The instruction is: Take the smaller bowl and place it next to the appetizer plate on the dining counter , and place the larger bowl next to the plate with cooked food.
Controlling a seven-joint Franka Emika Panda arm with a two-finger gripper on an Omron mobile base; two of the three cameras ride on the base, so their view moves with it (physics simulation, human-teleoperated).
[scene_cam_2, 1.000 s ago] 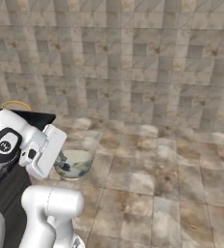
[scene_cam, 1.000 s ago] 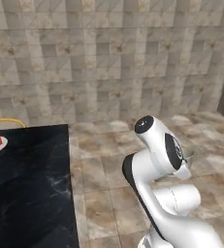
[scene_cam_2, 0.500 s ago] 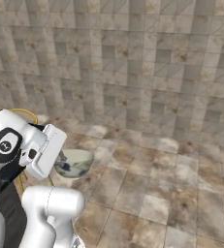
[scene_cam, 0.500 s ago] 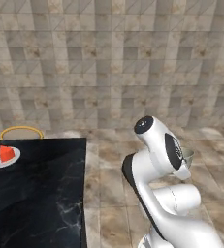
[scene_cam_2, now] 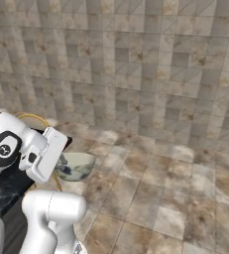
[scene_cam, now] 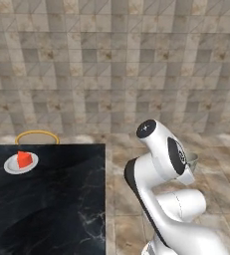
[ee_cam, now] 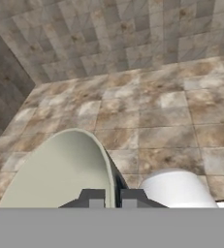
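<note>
1. Larger bowl (scene_cam_2: 75, 166): wide, pale inside, dark floral marks on its white outside, held up over the tiled floor, off the dining counter (scene_cam: 52, 199)
2. Gripper (ee_cam: 112, 197) is clamped on its rim
3. Appetizer plate (scene_cam: 20, 164) carries a red wedge

You've got a wall (scene_cam: 111, 64) of square beige-and-grey stone tiles running across the whole upper half of both base views, evenly lit, no hard shadows. Below it the floor (scene_cam_2: 175, 198) is bigger mottled tan and brown tiles, filling the lower right of the right base view. In the left base view, 1 gold stool ring (scene_cam: 37, 135) sits at mid left against the wall's foot.
</note>
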